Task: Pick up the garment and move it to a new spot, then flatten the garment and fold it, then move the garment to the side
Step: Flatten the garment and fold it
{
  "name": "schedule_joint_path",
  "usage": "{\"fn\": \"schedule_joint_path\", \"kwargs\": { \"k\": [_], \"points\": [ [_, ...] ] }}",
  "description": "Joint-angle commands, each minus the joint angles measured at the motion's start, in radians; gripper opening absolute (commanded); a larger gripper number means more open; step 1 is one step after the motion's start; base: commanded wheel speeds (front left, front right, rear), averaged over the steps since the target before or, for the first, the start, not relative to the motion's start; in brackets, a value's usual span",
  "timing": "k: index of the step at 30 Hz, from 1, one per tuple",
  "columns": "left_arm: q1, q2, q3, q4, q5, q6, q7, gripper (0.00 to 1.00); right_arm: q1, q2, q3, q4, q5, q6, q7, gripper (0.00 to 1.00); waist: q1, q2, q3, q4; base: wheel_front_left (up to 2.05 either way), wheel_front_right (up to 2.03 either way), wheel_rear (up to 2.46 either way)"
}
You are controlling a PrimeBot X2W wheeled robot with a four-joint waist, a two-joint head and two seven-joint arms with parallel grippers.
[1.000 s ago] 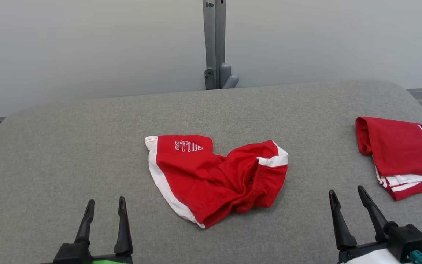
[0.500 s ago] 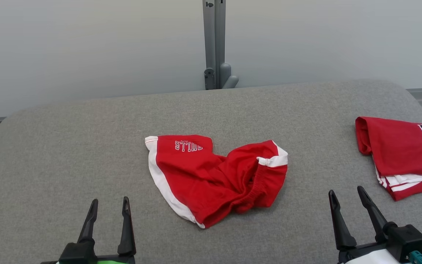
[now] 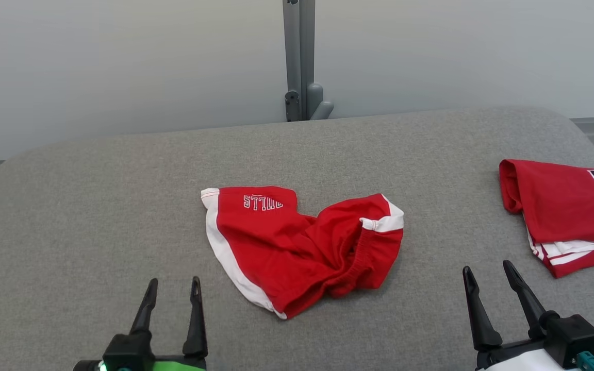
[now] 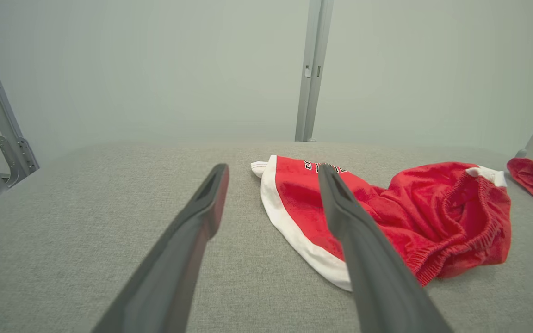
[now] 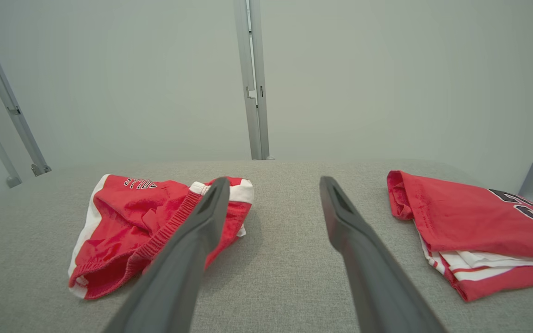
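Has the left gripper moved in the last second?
Yes. The left gripper has shifted rightward, closer to the red shorts, which lie unmoved on the grey surface.

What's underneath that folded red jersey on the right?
White layers with red stripes peek out beneath the folded red jersey, on the grey table. Anything deeper in the fold is covered.

The head view looks down over the bench [image 3: 96, 206]; both wrist views sit low, facing the wall [image 3: 121, 62], sharing the shorts [image 3: 286, 247].
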Motion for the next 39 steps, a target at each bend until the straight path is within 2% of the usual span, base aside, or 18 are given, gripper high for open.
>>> {"fn": "schedule_joint_path", "kwargs": {
  "k": [1, 10, 17, 27, 39],
  "points": [
    [-0.038, 0.0, -0.024, 0.019, -0.012, -0.01, -0.002, 1.0, -0.007, -0.006, 0.002, -0.001, 0.008, 0.0, -0.003, 1.0, 0.0, -0.0001, 0.011, -0.007, 0.0, 0.0, 0.0],
    [-0.216, 0.001, -0.223, 0.144, -0.117, -0.059, 0.005, 1.0, -0.035, -0.016, 0.001, 0.001, 0.007, 0.0, -0.003, 1.0, 0.0, -0.0001, 0.054, -0.058, 0.0, 0.0, 0.0],
    [-0.388, 0.001, -0.385, 0.218, -0.247, -0.077, 0.09, 1.0, -0.067, -0.021, 0.01, -0.002, 0.008, 0.0, -0.003, 1.0, 0.0, -0.0001, 0.111, -0.119, 0.0, 0.0, 0.0],
    [-0.563, 0.002, -0.512, 0.333, -0.365, -0.061, 0.25, 1.0, -0.122, -0.024, 0.017, -0.005, 0.014, 0.0, -0.003, 1.0, 0.0, -0.0001, 0.204, -0.192, 0.0, 0.0, 0.0],
    [-0.678, 0.002, -0.584, 0.416, -0.422, -0.015, 0.321, 1.0, -0.156, -0.021, 0.022, 0.0, 0.013, 0.0, -0.003, 1.0, 0.0, -0.0001, 0.24, -0.244, 0.0, 0.0, 0.0]
  ]
}}
